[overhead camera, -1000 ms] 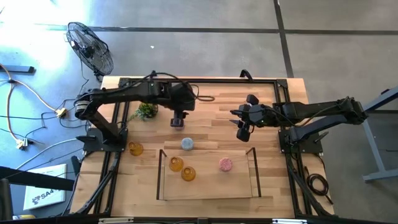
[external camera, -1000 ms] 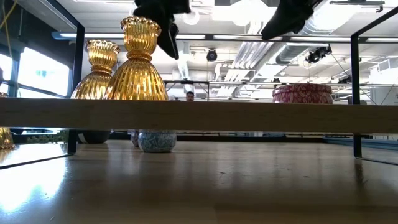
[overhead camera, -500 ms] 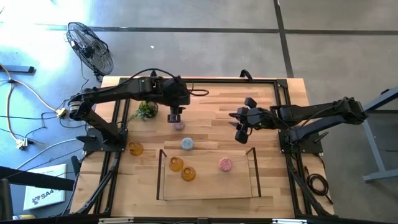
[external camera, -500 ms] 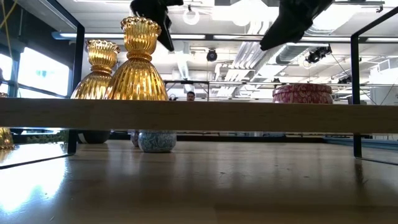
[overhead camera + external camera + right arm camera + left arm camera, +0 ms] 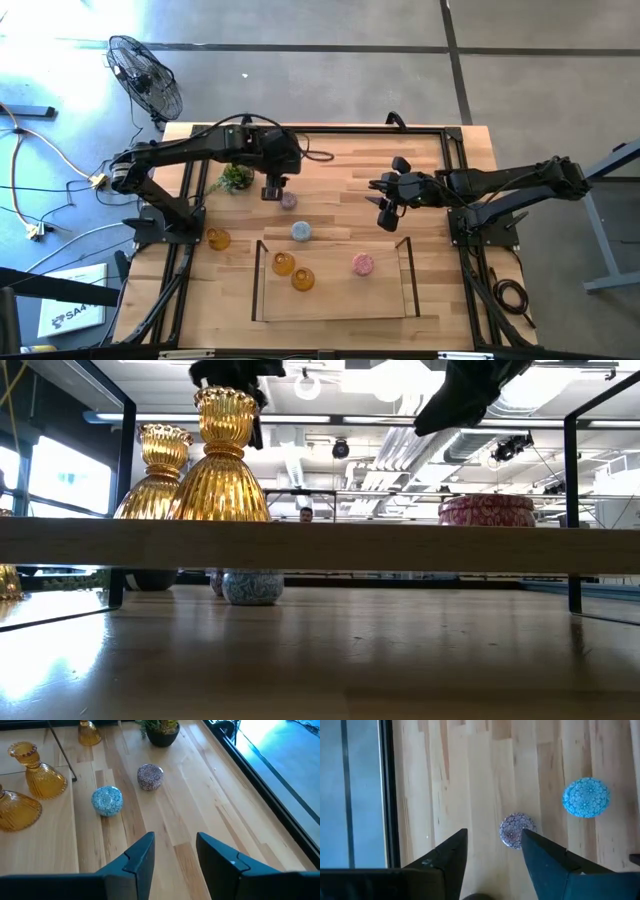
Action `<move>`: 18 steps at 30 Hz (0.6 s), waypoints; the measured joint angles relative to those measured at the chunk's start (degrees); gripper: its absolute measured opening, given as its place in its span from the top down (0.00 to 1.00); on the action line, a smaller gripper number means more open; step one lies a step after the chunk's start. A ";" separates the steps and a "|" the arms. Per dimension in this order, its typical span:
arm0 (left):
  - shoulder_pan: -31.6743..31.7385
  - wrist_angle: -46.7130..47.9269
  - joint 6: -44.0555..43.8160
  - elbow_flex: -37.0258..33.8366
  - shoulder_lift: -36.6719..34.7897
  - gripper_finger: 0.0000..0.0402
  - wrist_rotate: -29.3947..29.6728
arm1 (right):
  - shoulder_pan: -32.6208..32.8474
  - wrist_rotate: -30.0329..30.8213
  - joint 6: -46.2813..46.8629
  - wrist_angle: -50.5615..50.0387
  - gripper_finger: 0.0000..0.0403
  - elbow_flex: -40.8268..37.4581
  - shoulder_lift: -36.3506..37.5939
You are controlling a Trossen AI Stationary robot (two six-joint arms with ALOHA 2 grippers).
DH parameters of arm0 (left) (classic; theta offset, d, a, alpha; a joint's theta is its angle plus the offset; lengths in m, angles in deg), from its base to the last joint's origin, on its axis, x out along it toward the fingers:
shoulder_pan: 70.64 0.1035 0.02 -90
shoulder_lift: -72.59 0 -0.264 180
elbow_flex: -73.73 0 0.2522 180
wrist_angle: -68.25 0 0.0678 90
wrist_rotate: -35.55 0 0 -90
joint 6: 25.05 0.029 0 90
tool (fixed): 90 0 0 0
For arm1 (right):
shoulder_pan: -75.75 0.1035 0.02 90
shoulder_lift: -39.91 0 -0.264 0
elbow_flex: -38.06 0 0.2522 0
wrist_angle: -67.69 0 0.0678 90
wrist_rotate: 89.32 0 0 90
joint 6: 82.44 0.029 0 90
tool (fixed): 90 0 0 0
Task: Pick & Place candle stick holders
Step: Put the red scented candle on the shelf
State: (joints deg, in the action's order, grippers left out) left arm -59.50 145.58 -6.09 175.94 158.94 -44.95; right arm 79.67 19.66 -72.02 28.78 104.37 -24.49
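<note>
On my screens the raised wooden shelf is nearest to me on the wooden table [image 5: 340,170]. On top of it I see two amber holders [image 5: 283,264] [image 5: 303,279] close together at its left end and the pink holder [image 5: 363,263] toward its right end. A third amber holder [image 5: 218,239] stands off the shelf, near the left edge of the table.

Just behind the shelf's far edge is the pale blue holder [image 5: 301,231]. A little farther back is the purple holder [image 5: 288,201], which stands alone on the bare wood.

The left tool [image 5: 271,190] hangs over the table roughly above the purple holder. In the left wrist view the two fingers [image 5: 545,865] are spread apart and hold nothing; the purple holder [image 5: 516,830] shows in the gap between them, close to one finger, and the pale blue holder [image 5: 586,797] lies off to the side.

The right tool [image 5: 385,213] is over the right half of the table, well apart from both of these holders. Its fingers [image 5: 220,860] are also spread and empty, and they point toward the blue and purple holders.

Farthest away, the green plant ball [image 5: 236,178] sits near the left arm.
</note>
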 joint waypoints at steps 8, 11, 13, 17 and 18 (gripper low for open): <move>0.11 -0.56 -2.40 0.00 0.00 0.32 2.56 | 0.00 -0.52 0.07 -0.02 0.65 0.02 0.00; 0.07 -0.11 -2.81 -0.04 0.00 0.19 3.97 | 0.00 -0.75 0.10 -0.01 0.65 0.02 0.00; 0.09 -0.42 -3.00 -0.04 0.00 0.11 2.70 | 0.00 -0.78 0.96 -0.04 0.65 0.04 0.00; 0.11 0.53 -2.80 -0.04 0.00 0.02 -0.35 | 0.00 -0.83 1.25 -0.31 0.65 0.04 0.00; 0.11 0.74 -2.77 -0.04 0.00 0.03 -0.06 | 0.00 -0.83 1.26 -0.31 0.65 0.04 0.00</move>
State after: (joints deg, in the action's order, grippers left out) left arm -59.40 146.32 -8.86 175.89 158.94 -45.01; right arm 79.67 18.83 -70.76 28.47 104.42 -24.49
